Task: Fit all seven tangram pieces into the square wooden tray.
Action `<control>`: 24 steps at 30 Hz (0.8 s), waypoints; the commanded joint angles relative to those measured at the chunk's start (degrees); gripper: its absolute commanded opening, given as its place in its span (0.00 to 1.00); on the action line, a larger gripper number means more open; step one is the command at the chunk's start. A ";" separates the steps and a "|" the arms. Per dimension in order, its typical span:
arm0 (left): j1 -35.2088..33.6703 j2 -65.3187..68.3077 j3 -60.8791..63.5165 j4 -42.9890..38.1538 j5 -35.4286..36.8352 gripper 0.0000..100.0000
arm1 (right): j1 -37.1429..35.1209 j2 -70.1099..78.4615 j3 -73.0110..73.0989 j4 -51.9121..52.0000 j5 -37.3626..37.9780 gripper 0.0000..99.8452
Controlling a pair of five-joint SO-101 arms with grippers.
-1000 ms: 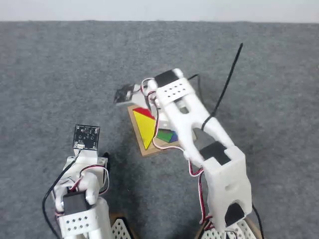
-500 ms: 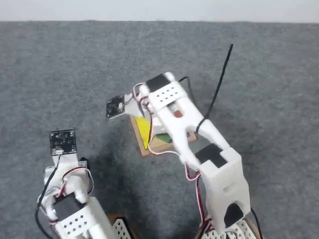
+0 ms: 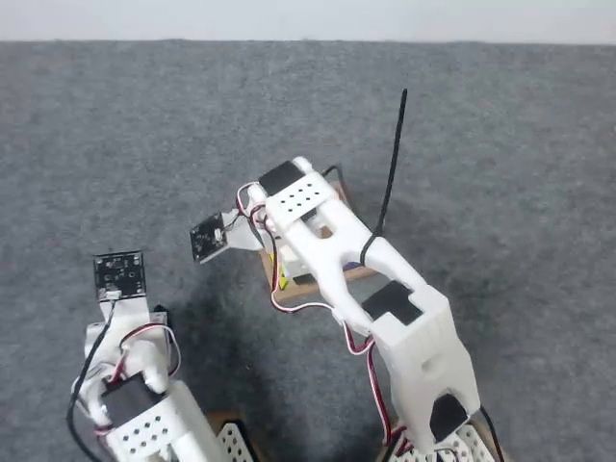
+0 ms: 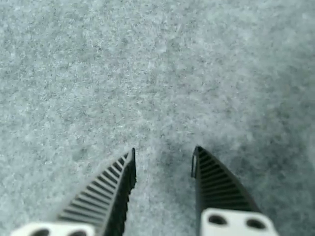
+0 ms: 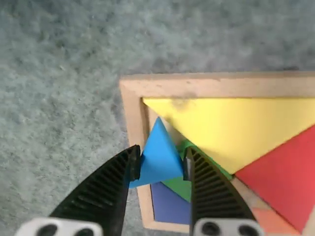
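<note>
From the high view, we see the right arm [image 3: 327, 241] stretched over the square wooden tray [image 3: 267, 271] and covering most of it; a sliver of the yellow triangle [image 3: 280, 279] peeps out beside the wiring; the left arm [image 3: 135, 385] sits well apart, toward the near side of the grey mat [image 3: 500, 144]. Our worry here is that the arm hides the tray from above, so a misplaced piece could go unnoticed.

From the left wrist view, the left gripper [image 4: 162, 157] hangs over bare mat, jaws moderately parted with nothing between them; it is too far off, we judge, to steady the tray if it gets pushed.

From the right wrist view, the right gripper [image 5: 160, 160] has its jaws drawn narrow on the small blue triangle [image 5: 158, 155], pinching its two sloping edges; the piece hangs at the tray's corner, overlapping the wooden edge, the green piece [image 5: 178, 189] and the dark blue piece [image 5: 170, 209]; the yellow triangle lies flat along the edge, with the red triangle [image 5: 283, 177] beside it and an orange piece [image 5: 275, 223] further in.

- A grip on slanted edges may let the triangle squirt out or twist.
- Released here, it would likely land astride the edge or on top of the green piece instead of flat.
- Pressing down could jostle the seated pieces or shove the light tray across the mat.
- We cannot tell which gap awaits it, so a wrong turn of the wrist could jam it.
</note>
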 commanded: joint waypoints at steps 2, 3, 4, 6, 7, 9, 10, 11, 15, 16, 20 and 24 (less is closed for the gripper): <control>-0.35 -1.05 -0.40 0.26 -1.05 0.19 | -0.75 -0.22 -0.62 0.04 2.11 0.09; -0.35 -1.05 -0.40 0.26 -1.05 0.19 | -0.75 -0.22 -0.70 0.04 2.11 0.10; -0.35 -1.05 -0.40 0.26 -1.05 0.19 | -0.66 -0.22 -0.70 0.04 2.11 0.10; -0.35 -1.05 -0.40 0.26 -1.05 0.19 | -0.48 -0.22 -0.70 0.31 2.20 0.10; -0.35 -1.05 -0.40 0.26 -1.05 0.19 | -0.48 -0.22 -0.70 0.48 2.29 0.10; -0.35 -1.05 -0.40 0.26 -1.05 0.19 | -0.48 -0.13 -0.70 0.75 3.34 0.14; -0.35 -1.05 -0.40 0.35 -1.05 0.19 | -0.48 -0.13 -0.70 0.75 3.69 0.16; -0.35 -1.05 -0.40 0.35 -1.05 0.19 | -0.48 -0.13 -0.70 0.66 3.78 0.19; -0.35 -1.05 -0.40 0.35 -1.05 0.19 | -0.48 -0.57 -0.88 0.66 3.78 0.29; -0.35 -1.05 -0.40 0.35 -1.05 0.19 | -0.48 -0.57 -0.97 0.66 3.78 0.31; -0.35 -1.05 -0.40 0.35 -1.05 0.19 | -0.48 -0.66 -0.97 0.57 3.78 0.33; -0.35 -1.05 -0.40 0.35 -0.88 0.19 | -0.48 -1.98 -2.37 0.75 3.43 0.33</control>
